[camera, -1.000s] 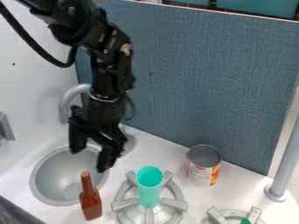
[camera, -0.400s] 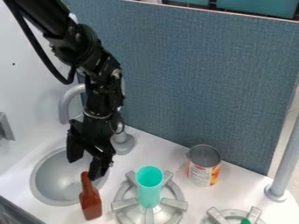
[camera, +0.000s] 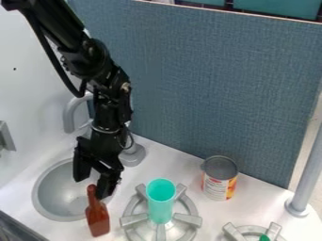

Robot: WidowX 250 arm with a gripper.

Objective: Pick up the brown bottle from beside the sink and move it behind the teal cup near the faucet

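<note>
The black gripper point(camera: 92, 186) hangs over the sink point(camera: 45, 203), open, one finger at the left over the basin and the other at the right, just behind a bottle's neck. That brown-red bottle point(camera: 97, 220) stands upright at the sink's right edge. Whether the right finger touches the neck, I cannot tell. Nothing is held between the fingers. A turquoise cup point(camera: 161, 203) stands on the grey burner point(camera: 134, 220) to the right of the bottle.
An open can point(camera: 217, 185) stands behind and right of the cup. The faucet point(camera: 70, 113) rises behind the sink, beside the arm. A second burner point(camera: 234, 232) lies at the bottom right, and a grey pole point(camera: 304, 174) stands at the right edge.
The gripper has come down and slightly left since the first frame, then moved a little down and right in the last interval. The bottle, cup and can have stayed in place.
</note>
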